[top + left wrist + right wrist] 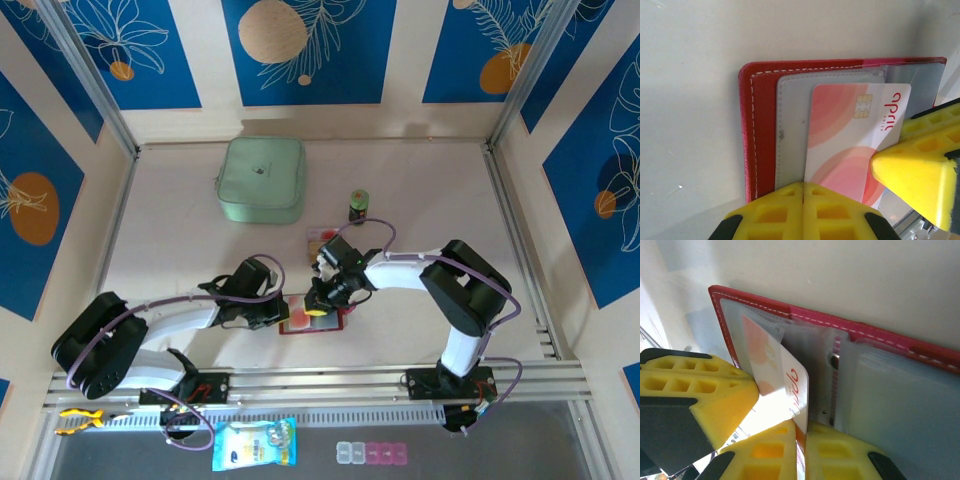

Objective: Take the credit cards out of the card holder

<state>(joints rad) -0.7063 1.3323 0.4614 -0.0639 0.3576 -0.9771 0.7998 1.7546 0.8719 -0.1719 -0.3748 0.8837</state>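
Observation:
The red card holder (331, 323) lies open on the table between both arms, its clear pockets (900, 390) facing up. A white credit card (850, 130) with pink-red circles and a chip sticks partway out of a pocket. My right gripper (801, 437) is closing on the free edge of this card (792, 385), which tilts up from the holder (875, 329). My left gripper (803, 192) is shut, its fingers touching, with the tips at the holder's (762, 125) grey pocket beside the card. In the top view the left gripper (283, 312) and right gripper (320, 303) meet over the holder.
A large mint-green case (262, 178) sits at the back. A small dark bottle with a green cap (358, 205) stands behind the right gripper. A small flat red-and-pale thing (322, 238) lies just beyond the holder. A packet (255, 443) and pill box (372, 453) lie beyond the front rail.

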